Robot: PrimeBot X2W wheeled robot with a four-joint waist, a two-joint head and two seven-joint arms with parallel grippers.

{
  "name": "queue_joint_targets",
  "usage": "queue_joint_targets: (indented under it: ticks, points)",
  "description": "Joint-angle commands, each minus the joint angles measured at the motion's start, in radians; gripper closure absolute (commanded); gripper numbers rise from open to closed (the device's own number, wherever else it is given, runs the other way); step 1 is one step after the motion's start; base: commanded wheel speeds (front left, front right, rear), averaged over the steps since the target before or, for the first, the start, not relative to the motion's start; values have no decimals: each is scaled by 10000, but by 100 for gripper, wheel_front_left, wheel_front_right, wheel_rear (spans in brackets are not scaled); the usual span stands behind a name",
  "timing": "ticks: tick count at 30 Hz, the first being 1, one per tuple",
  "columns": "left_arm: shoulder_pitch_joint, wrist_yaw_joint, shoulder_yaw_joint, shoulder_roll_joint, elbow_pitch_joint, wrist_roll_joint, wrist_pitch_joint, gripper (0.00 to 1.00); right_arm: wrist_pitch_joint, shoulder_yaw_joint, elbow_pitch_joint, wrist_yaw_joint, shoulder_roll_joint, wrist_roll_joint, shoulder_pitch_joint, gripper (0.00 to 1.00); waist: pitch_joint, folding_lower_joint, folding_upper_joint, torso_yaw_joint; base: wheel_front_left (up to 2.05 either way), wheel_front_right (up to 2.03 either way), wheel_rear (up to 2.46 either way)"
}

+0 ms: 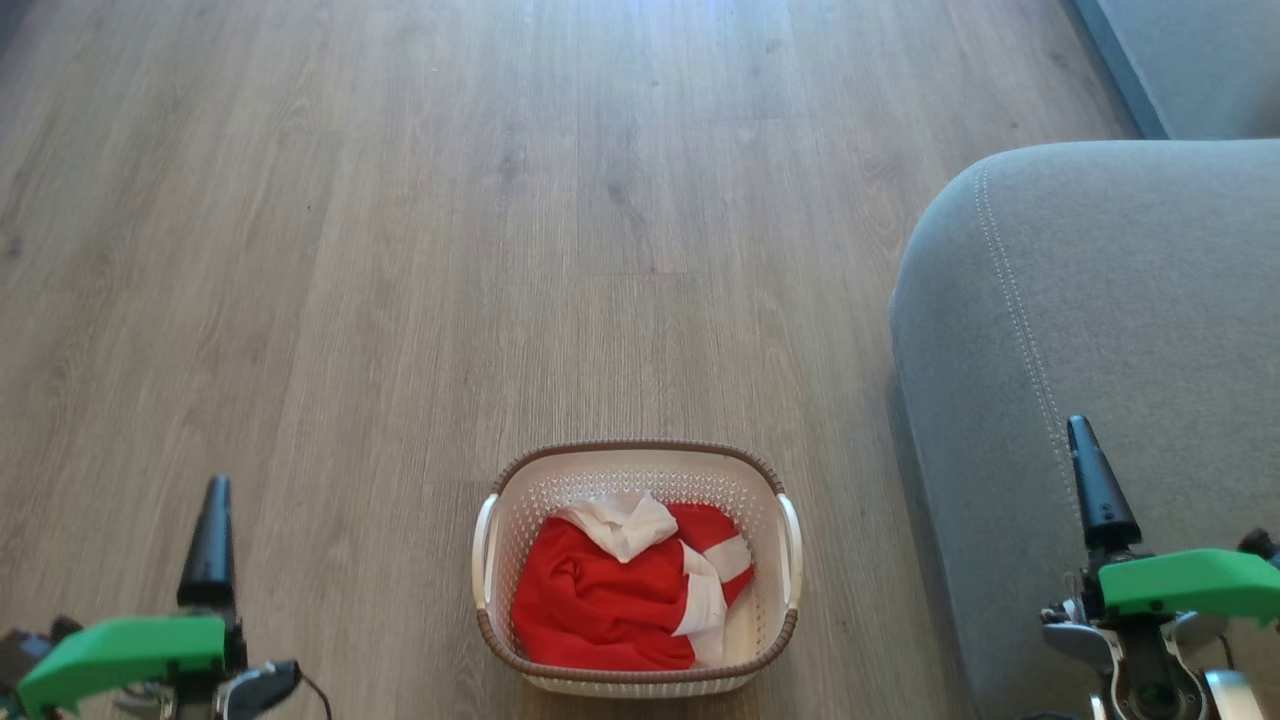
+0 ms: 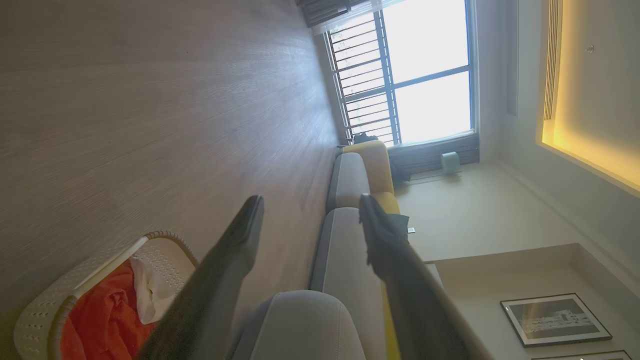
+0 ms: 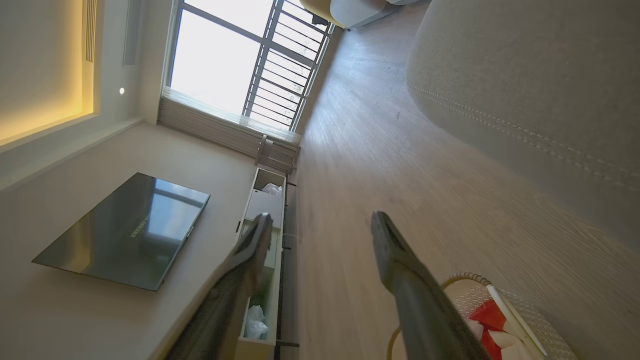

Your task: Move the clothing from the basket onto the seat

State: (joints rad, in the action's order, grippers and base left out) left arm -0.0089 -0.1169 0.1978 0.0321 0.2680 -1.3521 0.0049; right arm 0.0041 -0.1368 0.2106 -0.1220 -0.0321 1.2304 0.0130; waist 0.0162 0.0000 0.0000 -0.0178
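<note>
Nearest the lens, at seven o'clock of the head view: the left gripper [image 2: 311,200], over bare wooden floor [image 1: 400,250], well apart from the basket. In the left wrist view, both dark fingers spread wide, nothing held between them.

At six o'clock of the head view, standing on the floor: the basket [image 1: 640,452], white and perforated, with a brown rim. Inside it, the clothing [image 1: 600,600], a crumpled red heap with white parts on top and toward three o'clock, lying below the rim.

From two to five o'clock, near the basket but not touching it: the seat [image 1: 1150,300], grey fabric, rounded corner, a line of light stitching [image 1: 1010,300] running down it.

At five o'clock, in front of the seat's near part: the right gripper [image 3: 321,216], likewise spread wide in the right wrist view and empty, with the basket and a bit of the red cloth at five o'clock beyond its finger.
</note>
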Motion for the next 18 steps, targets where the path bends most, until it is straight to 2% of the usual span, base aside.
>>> queue_joint_targets:
  ticks: [1, 5, 13, 18]
  points:
    - [-648, 72, 208, 81, -490, 275, -129, 0, -103, 93, -488, -28, -62, -309, 616, 0, 2, 0, 0, -12, 0, 0, 0]
    - [-699, 498, 151, 85, -1109, 1055, -246, 0, -221, 223, -800, -31, -68, -1121, 691, 0, 5, 0, 0, -61, 0, 0, 0]
    - [-578, 1513, -592, 95, -2354, 2822, -480, 0, -456, 706, -1353, -36, -79, -2728, 831, 0, 12, 0, 0, -134, 0, 0, 0]
    - [-523, 2315, -1158, 100, -2776, 4113, -626, 0, -603, 920, -1647, -39, -86, -3605, 881, 0, 42, 0, 0, -177, 0, 0, 0]
